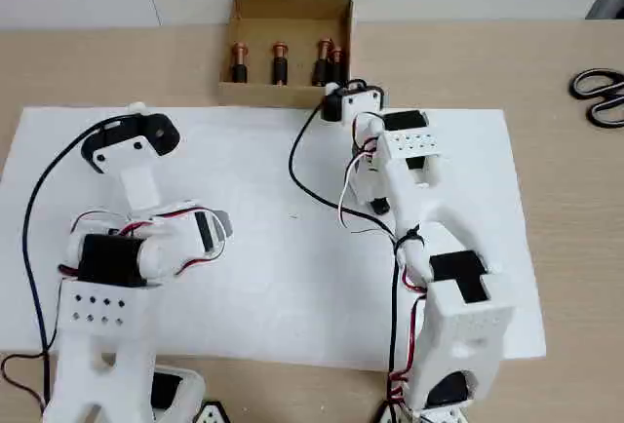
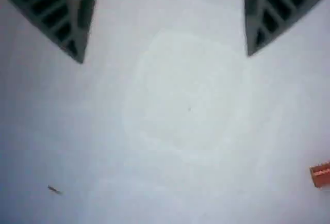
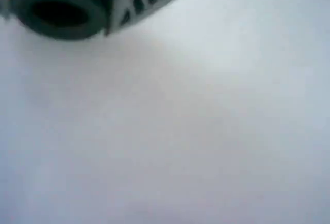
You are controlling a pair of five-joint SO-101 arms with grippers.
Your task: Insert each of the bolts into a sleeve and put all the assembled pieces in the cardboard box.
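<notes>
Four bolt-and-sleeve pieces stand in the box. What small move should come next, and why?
Probably keep the right gripper clear of the cardboard box over the white sheet: it holds a black sleeve, and four assembled pieces already stand inside.

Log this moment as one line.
box: four pieces standing inside | left gripper: fingers open, above sheet | right gripper: holding a black sleeve, above sheet

Scissors (image 1: 600,95) lie on the wooden table (image 1: 565,170) beside a white sheet (image 1: 263,248).
</notes>
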